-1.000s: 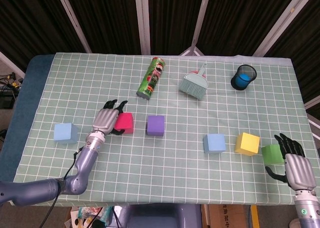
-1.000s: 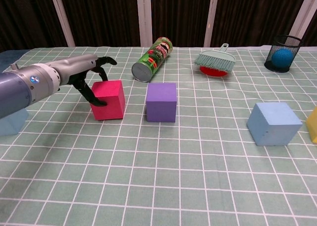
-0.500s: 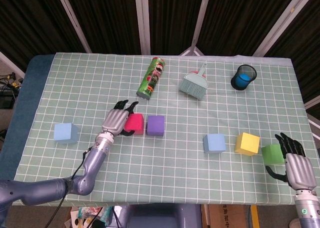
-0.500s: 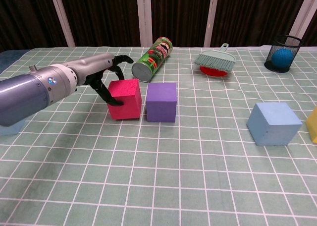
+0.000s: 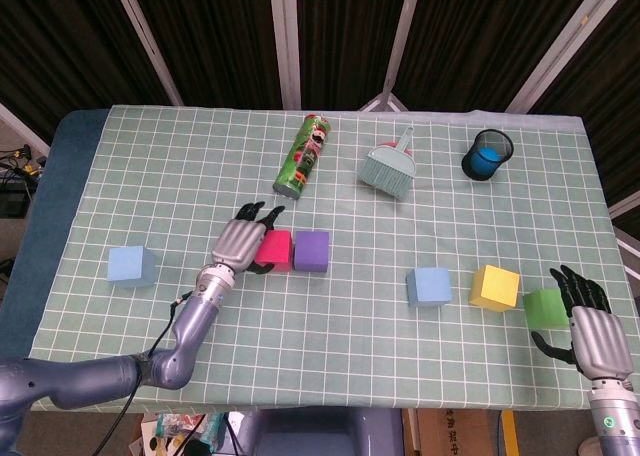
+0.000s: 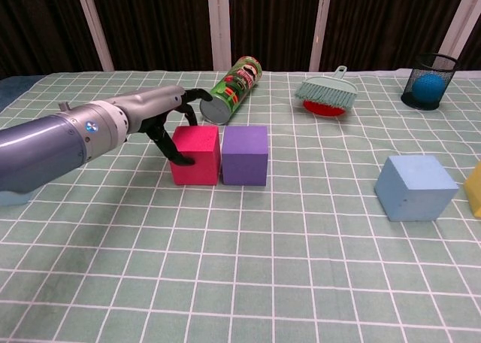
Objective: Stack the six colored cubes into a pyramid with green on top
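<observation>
My left hand (image 5: 240,244) (image 6: 167,119) holds the red cube (image 5: 276,250) (image 6: 197,156) from its left side, fingers over its far edge and thumb on its near face. The red cube stands on the table right beside the purple cube (image 5: 312,250) (image 6: 245,155), almost touching it. One light blue cube (image 5: 131,265) sits far left. Another blue cube (image 5: 430,286) (image 6: 415,187), the yellow cube (image 5: 494,287) and the green cube (image 5: 543,307) form a row at the right. My right hand (image 5: 588,331) rests open just right of the green cube.
A green chips can (image 5: 303,156) (image 6: 231,89) lies behind the red cube, close to my left fingers. A teal hand brush (image 5: 389,166) (image 6: 328,92) and a black mesh cup with a blue ball (image 5: 487,154) (image 6: 426,80) stand at the back right.
My left hand has slid the red cube to the right until it sits next to the purple cube. The right hand and the other cubes have stayed put.
</observation>
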{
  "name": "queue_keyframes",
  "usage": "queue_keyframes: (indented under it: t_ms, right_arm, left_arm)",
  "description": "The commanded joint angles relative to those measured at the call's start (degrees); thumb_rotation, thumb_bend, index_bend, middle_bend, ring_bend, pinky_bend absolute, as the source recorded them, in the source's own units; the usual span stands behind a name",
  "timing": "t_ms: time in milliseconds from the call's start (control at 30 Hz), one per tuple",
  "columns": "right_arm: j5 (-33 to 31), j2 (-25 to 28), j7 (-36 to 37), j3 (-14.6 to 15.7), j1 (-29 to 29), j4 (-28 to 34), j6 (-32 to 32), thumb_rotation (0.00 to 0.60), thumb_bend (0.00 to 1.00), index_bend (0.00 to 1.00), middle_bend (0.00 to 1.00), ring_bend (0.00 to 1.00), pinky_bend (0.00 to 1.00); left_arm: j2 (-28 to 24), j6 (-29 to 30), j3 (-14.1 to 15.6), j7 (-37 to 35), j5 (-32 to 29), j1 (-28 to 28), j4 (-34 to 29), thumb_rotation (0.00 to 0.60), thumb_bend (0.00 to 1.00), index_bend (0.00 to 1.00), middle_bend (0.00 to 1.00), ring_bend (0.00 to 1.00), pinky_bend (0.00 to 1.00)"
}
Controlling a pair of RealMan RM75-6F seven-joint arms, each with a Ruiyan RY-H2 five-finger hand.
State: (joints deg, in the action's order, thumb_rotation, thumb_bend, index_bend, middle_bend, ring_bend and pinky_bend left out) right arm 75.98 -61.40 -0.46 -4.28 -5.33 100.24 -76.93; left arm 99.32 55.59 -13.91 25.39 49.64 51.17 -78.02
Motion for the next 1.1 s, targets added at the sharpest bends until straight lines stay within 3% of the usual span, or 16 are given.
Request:
queue_keyframes:
  t_ms: [33, 1100]
  right_arm:
    - [0.0, 0.0, 0.0, 0.0, 0.0, 0.0, 0.0, 0.600, 0.27, 0.00, 0.00, 0.00, 0.00]
    - [0.0, 0.0, 0.3, -0.1, -0.1, -0.1, 0.1, 0.600, 0.27, 0.00, 0.00, 0.00, 0.00]
  left_arm:
    - [0.4, -0.1, 0.0, 0.2, 0.2, 0.2, 0.4, 0.600, 0.32, 0.00, 0.38, 0.04, 0.05]
    - [2.1, 0.3, -0.7, 0.9, 0.1, 0.3, 1.7, 0.600, 0.32, 0.00, 0.38, 0.04, 0.05]
